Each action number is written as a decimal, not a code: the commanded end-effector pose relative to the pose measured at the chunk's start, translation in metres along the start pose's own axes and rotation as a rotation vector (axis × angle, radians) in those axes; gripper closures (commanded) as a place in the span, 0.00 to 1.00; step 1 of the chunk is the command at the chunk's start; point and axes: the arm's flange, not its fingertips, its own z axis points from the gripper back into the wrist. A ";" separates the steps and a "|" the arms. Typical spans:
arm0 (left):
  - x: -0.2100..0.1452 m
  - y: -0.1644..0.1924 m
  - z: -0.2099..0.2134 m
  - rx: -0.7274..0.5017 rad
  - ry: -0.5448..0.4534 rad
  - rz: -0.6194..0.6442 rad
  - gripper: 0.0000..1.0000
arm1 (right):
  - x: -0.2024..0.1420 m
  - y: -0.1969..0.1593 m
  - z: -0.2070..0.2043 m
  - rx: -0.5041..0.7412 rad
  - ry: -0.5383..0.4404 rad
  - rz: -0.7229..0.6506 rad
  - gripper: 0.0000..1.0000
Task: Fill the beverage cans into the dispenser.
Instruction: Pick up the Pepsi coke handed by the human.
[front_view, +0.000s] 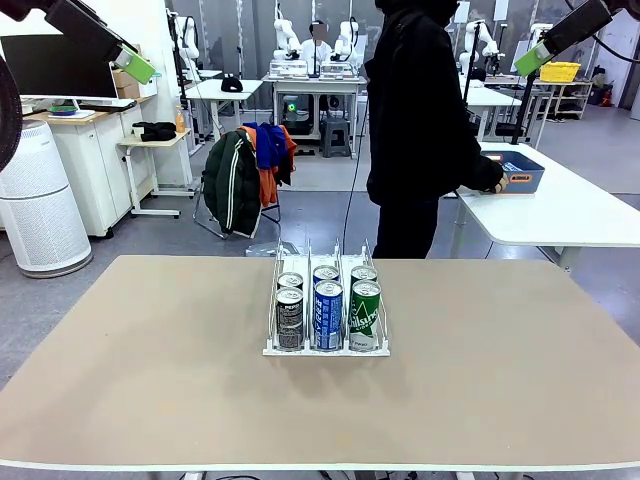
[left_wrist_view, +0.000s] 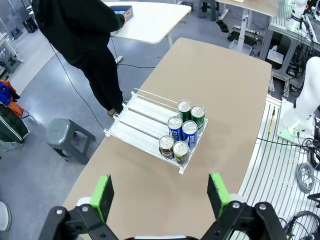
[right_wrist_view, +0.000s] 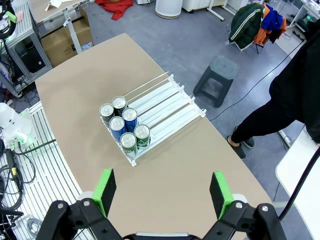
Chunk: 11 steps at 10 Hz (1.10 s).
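Pads (left_wrist_view: 102, 196) of the left gripper (left_wrist_view: 160, 195) stand spread wide and empty, high above and left of the rack (front_view: 327, 350). The rack sits on the table (front_view: 500, 390) with six cans at its front lip, two per lane: black cans (front_view: 289, 318) left, blue cans (front_view: 328, 315) middle, green cans (front_view: 365, 315) right. Behind the rack stands a person (front_view: 420, 110), one hand (front_view: 494, 184) at a blue tub (front_view: 525, 172) off to its right. The right gripper (right_wrist_view: 162, 192) hangs high above the rack's right, spread wide, empty.
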 end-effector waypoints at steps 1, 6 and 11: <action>-0.002 0.000 0.001 -0.003 -0.003 0.003 0.00 | -0.001 0.000 -0.001 0.000 0.003 0.001 0.00; -0.002 0.000 0.001 -0.003 -0.003 0.003 0.00 | -0.001 0.000 -0.001 0.000 0.003 0.001 0.00; -0.002 0.000 0.001 -0.003 -0.003 0.003 0.00 | -0.001 0.000 -0.001 0.000 0.003 0.001 0.00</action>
